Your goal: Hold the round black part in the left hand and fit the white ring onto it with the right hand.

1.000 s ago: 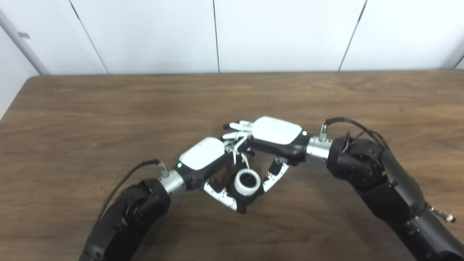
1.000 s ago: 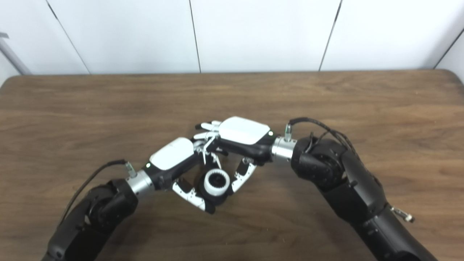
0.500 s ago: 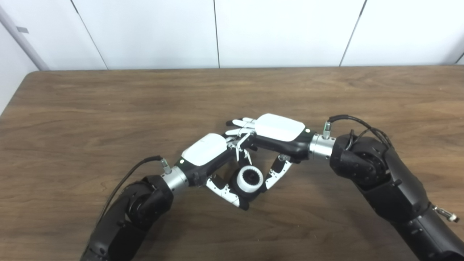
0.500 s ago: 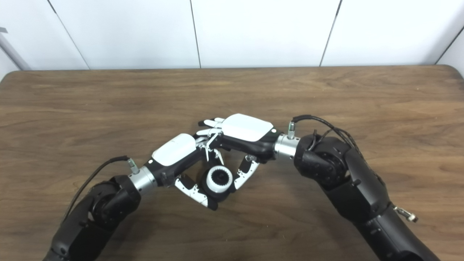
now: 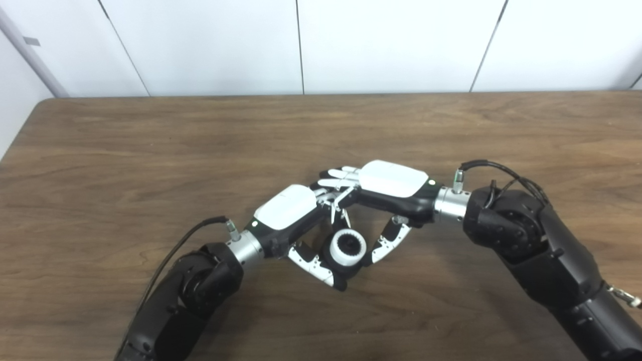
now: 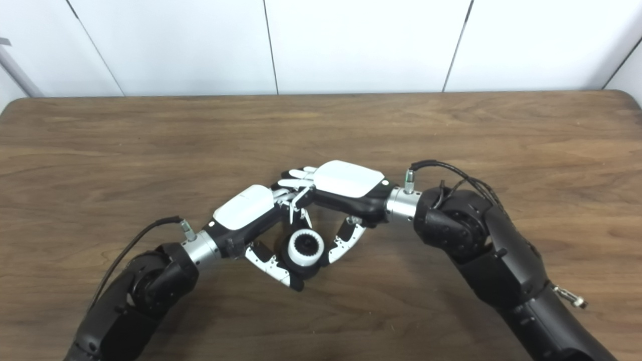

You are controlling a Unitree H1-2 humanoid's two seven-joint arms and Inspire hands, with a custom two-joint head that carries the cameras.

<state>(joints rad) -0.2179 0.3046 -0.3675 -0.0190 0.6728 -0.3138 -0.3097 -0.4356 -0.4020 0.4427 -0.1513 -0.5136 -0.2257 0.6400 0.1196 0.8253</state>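
I cradle the round black plastic part (image 5: 346, 263) in my left hand (image 5: 293, 220), fingers closed around it, above the counter's (image 5: 150, 150) near-middle. The white toothed ring (image 5: 347, 247) sits on it; my right hand (image 5: 388, 193), fingers spread, should press squarely.

1. Round black part (image 5: 351, 261): mostly hidden behind the white ring (image 5: 348, 247); only slivers show from 4 to 10 o'clock.
2. Fingers of the left hand (image 5: 287, 210) and right hand (image 5: 390, 181) overlap at the ring's 12 o'clock; contact unclear.
3. Both arms cut off at the bottom edge.
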